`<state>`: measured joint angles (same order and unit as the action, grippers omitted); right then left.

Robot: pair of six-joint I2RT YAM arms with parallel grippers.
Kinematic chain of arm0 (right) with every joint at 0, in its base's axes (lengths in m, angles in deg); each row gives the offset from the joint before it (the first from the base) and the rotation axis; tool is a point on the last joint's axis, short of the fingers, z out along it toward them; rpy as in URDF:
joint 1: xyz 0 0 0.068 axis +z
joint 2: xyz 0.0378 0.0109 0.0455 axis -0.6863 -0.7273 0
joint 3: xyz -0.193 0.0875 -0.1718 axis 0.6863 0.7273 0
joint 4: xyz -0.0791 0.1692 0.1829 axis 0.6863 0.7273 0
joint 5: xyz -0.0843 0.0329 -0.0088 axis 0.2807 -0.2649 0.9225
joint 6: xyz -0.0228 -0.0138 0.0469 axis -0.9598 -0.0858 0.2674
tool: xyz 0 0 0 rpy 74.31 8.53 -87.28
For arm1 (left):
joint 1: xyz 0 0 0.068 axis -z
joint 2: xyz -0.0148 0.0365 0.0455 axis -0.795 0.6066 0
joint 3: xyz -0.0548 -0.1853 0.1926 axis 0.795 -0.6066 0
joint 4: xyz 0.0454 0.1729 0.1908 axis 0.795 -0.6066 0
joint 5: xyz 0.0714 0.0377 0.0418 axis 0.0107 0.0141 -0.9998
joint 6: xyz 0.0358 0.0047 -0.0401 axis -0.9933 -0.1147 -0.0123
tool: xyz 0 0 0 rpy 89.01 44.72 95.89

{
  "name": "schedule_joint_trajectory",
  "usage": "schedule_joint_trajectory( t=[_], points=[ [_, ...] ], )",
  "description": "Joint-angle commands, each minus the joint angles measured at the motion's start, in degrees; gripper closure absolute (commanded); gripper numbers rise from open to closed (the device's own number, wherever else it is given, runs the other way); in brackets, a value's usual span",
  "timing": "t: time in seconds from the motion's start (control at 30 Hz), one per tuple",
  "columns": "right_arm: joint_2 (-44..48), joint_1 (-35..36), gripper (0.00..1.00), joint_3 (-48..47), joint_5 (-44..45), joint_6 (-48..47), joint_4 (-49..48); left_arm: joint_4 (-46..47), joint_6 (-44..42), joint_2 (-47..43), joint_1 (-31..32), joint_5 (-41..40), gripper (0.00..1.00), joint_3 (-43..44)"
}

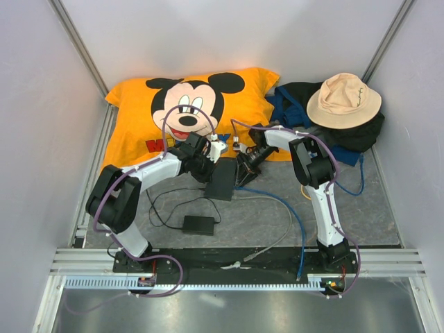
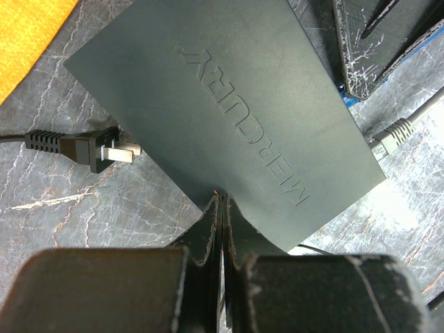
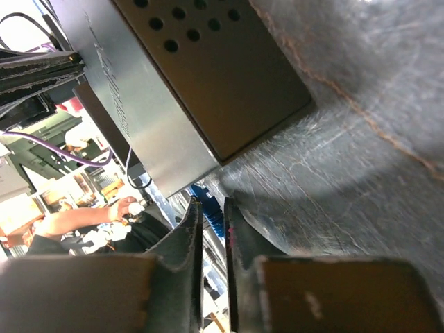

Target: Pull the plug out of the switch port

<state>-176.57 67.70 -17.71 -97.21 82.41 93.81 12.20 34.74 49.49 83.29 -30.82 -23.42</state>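
Switch [image 1: 222, 182], just one, one power brick [image 1: 198, 224], one hat [image 1: 343, 100]

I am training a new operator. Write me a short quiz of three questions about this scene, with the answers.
1. True or false: the left gripper stands wide open.
2. In the left wrist view, what lies on the table beside the switch? A) a two-prong power plug B) a spoon C) a battery
3. Fill in: seen from above, the beige hat lies at the far ____ of the table.
Key: 1 false, it is shut. 2 A. 3 right.
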Motion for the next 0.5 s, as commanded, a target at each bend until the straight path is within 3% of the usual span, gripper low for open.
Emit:
schedule_joint_trajectory(
  t=[0.0, 0.1, 0.23, 0.47],
  points=[
    [-6.9, 1.5, 0.90, 2.6, 26.0, -3.9, -6.4, -0.6, -0.7, 1.3, 0.5, -1.2, 0.98, -1.3],
    [-6.8, 1.4, 0.91, 2.6, 26.0, -3.9, -6.5, -0.6, -0.7, 1.2, 0.5, -1.4, 0.98, -1.5],
    [-6.9, 1.5, 1.00, 2.7, 25.8, -3.9, -6.4, -0.7, -0.6, 0.6, 0.5, -1.7, 0.98, -1.5],
    [-6.7, 1.4, 1.00, 2.6, 25.7, -4.2, -6.3, -4.6, 2.2, -4.0, 1.2, 4.3, 0.98, 3.5]
  ],
)
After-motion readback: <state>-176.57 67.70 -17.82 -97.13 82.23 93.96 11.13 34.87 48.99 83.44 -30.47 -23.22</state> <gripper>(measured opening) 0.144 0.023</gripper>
